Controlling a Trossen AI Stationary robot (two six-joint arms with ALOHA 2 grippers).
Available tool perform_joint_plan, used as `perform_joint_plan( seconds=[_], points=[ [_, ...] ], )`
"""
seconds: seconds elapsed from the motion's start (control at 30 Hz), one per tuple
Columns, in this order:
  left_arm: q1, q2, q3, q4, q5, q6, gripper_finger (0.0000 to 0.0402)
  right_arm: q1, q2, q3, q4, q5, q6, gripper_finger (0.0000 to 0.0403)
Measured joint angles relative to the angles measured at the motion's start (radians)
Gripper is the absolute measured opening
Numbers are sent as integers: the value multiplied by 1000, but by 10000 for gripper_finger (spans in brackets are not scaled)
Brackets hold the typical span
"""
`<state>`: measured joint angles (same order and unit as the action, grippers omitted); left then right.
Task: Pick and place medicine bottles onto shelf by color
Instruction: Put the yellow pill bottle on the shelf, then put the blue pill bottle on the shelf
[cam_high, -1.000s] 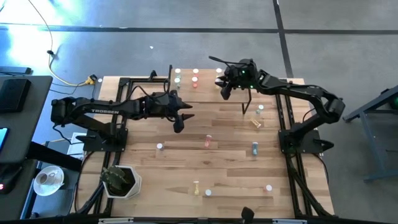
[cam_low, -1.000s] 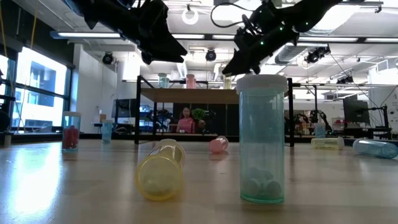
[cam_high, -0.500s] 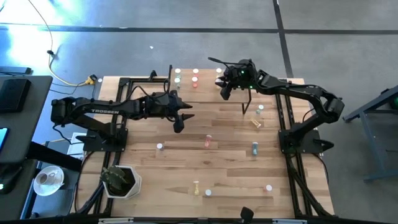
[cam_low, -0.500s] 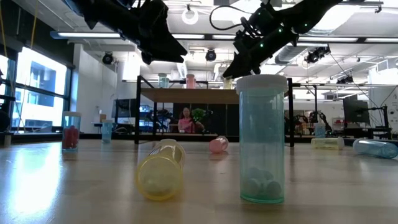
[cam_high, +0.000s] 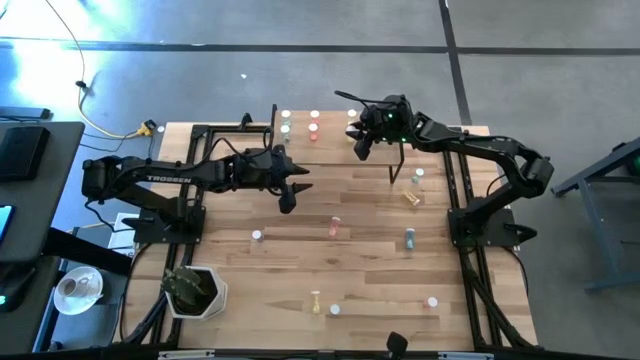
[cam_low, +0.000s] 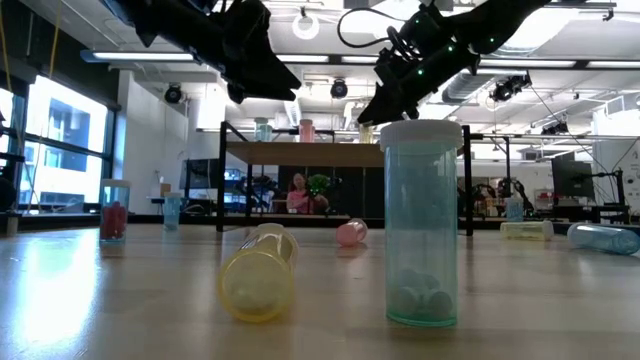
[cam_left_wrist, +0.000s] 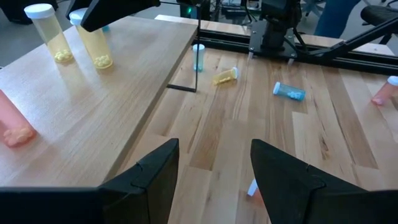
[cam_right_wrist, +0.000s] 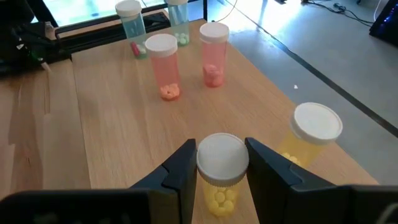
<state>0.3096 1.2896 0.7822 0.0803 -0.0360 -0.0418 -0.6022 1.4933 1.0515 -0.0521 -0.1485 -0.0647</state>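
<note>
overhead, table-level, two wrist views (close)

From my remote seat the scene reads bright and unevenly lit. In the high view, strong daylight blows out the grey floor's top-left corner into white-blue glare, and the light-wood slatted tabletop shows only soft, short shadows under the dark arms. The low view looks into backlight: the tall window on the left is overexposed and throws a pale sheen across the near wood, ceiling strip lights flare, and the arms go to near-silhouette. The near clear blue-tinted plastic bottle is crisp; the far room is softer. In the right wrist view, glare washes the floor beyond the shelf, and the near dark fingers blur slightly.
</note>
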Motion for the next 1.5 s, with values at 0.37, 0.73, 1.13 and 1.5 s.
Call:
perform_joint_plan(
  seconds=[0.37, 0.73, 1.13, 1.5],
  points=[
    [0, 0, 0, 0, 0, 0, 188, 4, 6, 0, -6, 0, 7, 106],
    [0, 0, 0, -1, 6, 0, 188, 8, 16, 0, 1, 16, 7, 106],
    [-1, 0, 0, -1, 6, 0, 188, 8, 16, 1, -12, 28, -3, 114],
    [-1, 0, 0, -1, 7, 0, 188, 7, 19, -3, -28, 39, -4, 145]
  ],
)
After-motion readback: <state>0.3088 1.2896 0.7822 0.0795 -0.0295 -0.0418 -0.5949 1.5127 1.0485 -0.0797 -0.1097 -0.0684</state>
